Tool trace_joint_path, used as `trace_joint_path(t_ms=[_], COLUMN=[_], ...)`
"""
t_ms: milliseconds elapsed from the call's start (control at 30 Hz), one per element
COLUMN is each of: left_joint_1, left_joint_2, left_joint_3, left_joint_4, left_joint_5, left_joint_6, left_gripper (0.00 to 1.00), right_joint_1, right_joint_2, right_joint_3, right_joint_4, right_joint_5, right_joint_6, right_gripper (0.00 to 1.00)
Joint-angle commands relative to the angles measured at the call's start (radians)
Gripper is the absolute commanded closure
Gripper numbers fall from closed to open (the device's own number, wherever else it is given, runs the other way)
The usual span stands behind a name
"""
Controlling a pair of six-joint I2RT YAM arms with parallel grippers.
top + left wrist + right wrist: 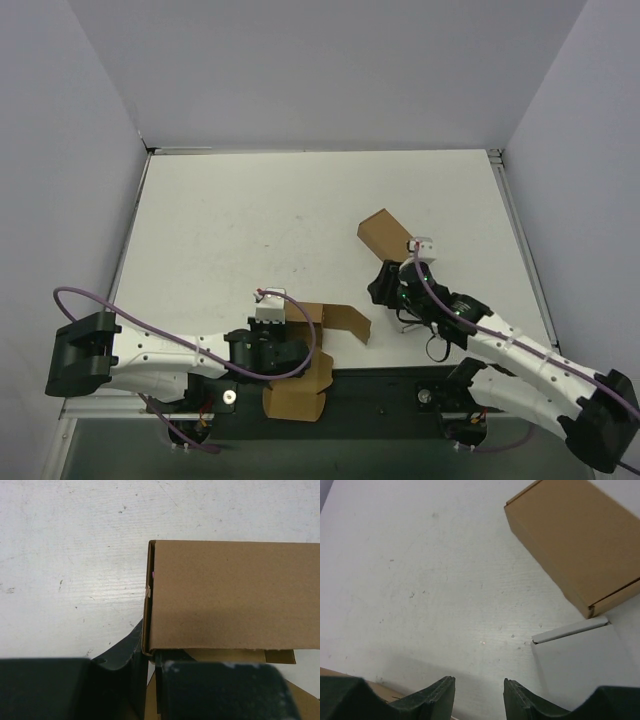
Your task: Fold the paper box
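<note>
The paper box (340, 320) is a brown cardboard piece with flaps at the table's front edge. One flap (295, 395) hangs over that edge. My left gripper (295, 345) is shut on it. In the left wrist view a folded brown panel (230, 595) fills the right half, and the left gripper (150, 680) pinches its thin left wall edge. My right gripper (382, 290) stands to the right of the box, apart from it. In the right wrist view the right gripper (479, 692) is open over bare table with nothing between its fingers.
A longer brown carton (385, 235) (575, 540) lies closed beyond the right gripper. A small white-grey slab (580, 665) sits at its near end. White walls close in the table (250, 220) at the back and sides. A dark strip (380, 385) runs along the front edge.
</note>
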State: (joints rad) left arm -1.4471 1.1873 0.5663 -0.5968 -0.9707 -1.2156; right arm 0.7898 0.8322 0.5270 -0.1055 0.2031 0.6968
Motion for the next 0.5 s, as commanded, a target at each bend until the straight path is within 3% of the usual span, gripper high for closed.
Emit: trace_joint_path(t_ms=[0,167,467], left_joint_1=[-0.001,0.008,0.021], left_joint_2=[-0.017,0.009,0.04], left_joint_3=[0.01,0.029,0.041], left_joint_4=[0.011,-0.032,-0.02], left_joint_5=[0.012,0.013,0.013], left_joint_6=[0.018,-0.022,-0.019], left_gripper=[1.0,1.0,1.0], right_joint_1=[-0.05,-0.031,0.015], right_joint_2=[0.157,0.19,0.03], right_joint_3=[-0.047,-0.126,-0.254], right_joint_4=[0.219,0.299,0.366], right_joint_5=[-0.287,-0.366,-0.413], right_joint_6=[-0.092,-0.056,-0.046], right_gripper=[0.56,0.61,0.63])
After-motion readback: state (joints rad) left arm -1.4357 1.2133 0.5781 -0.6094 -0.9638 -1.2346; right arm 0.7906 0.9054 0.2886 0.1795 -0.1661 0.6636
